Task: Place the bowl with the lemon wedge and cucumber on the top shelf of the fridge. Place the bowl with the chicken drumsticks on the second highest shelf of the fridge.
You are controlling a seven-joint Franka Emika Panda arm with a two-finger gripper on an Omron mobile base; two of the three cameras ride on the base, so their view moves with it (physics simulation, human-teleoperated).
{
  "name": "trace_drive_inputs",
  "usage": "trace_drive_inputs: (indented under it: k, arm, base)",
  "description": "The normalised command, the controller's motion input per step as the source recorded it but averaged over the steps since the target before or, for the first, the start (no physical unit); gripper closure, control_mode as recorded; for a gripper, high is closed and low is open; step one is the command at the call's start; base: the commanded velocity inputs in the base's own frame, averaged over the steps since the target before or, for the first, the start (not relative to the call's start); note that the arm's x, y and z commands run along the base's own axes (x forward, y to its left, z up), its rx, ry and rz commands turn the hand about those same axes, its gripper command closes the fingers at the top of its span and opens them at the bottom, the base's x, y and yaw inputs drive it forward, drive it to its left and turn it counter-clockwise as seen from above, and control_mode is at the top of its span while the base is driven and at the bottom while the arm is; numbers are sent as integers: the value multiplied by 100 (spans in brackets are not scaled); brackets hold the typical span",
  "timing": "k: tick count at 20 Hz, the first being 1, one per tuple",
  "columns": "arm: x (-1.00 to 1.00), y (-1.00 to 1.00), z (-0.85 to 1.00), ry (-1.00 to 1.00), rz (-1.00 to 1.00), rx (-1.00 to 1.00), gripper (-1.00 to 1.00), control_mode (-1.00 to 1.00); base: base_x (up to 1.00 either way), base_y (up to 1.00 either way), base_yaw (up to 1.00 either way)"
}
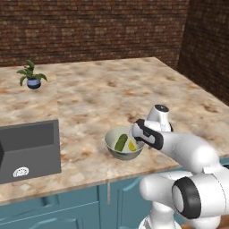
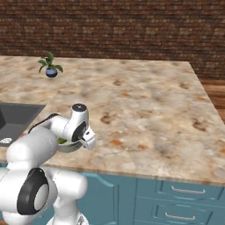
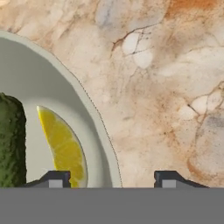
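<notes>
A pale green bowl (image 1: 112,134) stands near the counter's front edge, holding a cucumber (image 1: 120,142) and a lemon wedge (image 1: 132,146). My gripper (image 1: 137,135) is down at the bowl's right rim, pointing downward. In the hand view the rim of the bowl (image 3: 94,109) runs between the two fingertips (image 3: 54,178). One tip is inside, by the lemon wedge (image 3: 63,146) and cucumber (image 3: 9,144); the other is outside, over the counter. The gripper (image 3: 111,178) is open, with a gap on each side of the rim. From the right, the arm covers most of the bowl (image 2: 68,146). The chicken drumstick bowl and the fridge are out of view.
A dark sink (image 1: 29,150) is set into the marble counter (image 1: 134,89) left of the bowl. A small potted plant (image 1: 31,76) stands at the far left. Brick walls close the back and right. Teal drawers (image 2: 180,193) sit below the counter's edge.
</notes>
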Motion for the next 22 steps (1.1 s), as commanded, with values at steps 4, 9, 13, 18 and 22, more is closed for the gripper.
trace_drive_inputs:
  k: [4, 9, 13, 18, 22]
  arm:
    - [0, 0, 0, 0, 0, 0, 100, -100]
    - [-26, 0, 0, 0, 0, 0, 100, -100]
    - [-82, 0, 4, -7, 0, 0, 100, -100]
    - [-99, 9, 80, -28, 0, -1, 100, -100]
    - [-91, 23, 100, -41, 0, -4, 100, -100]
  base:
    - [0, 0, 0]
    - [0, 0, 0]
    - [0, 0, 0]
    - [0, 0, 0]
    - [0, 0, 0]
